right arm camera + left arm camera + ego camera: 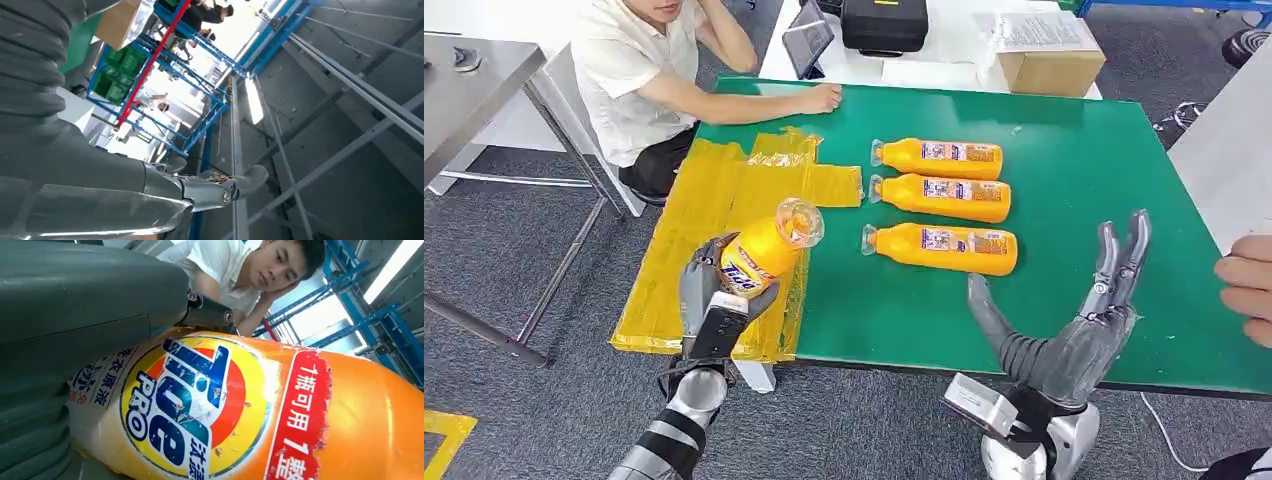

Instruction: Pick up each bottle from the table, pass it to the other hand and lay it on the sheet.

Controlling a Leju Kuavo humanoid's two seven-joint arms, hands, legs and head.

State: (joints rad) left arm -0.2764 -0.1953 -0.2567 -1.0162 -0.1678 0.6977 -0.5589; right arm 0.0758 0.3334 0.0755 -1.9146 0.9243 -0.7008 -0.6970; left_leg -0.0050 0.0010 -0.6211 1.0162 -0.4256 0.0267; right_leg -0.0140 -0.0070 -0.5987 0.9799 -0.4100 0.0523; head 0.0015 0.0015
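Head view shows the left hand (pixel 716 292) gripping an orange detergent bottle (pixel 762 252) around its lower body, held above the yellow plastic sheet (pixel 714 200) that covers the table's left edge, clear neck tilted up and away from the robot. Left wrist view confirms the hold: a grey finger (pixel 75 300) lies along the upper edge of the bottle (pixel 260 410), touching it. The right hand (pixel 1074 320) holds nothing; its fingers are spread and raised over the near edge of the green table (pixel 1104 150), well apart from the held bottle. Three more bottles (pixel 944 195) of the same kind lie side by side on their sides near the table's middle, necks pointing toward the sheet, not yet taken. A seated person (pixel 639 70) rests a hand at the far left corner, and another person's hand (pixel 1249 285) shows at the right edge. Judged on appearance, the bottle is stiff moulded plastic, smooth and glossy, so likely slippery under the fingers; whether full or empty cannot be told, so weight is uncertain. The broad labelled body appears the soundest place to hold; the narrow neck offers less purchase. With the transfer seemingly done, the remaining step is to lay this bottle flat on the sheet, where its rounded body may roll.
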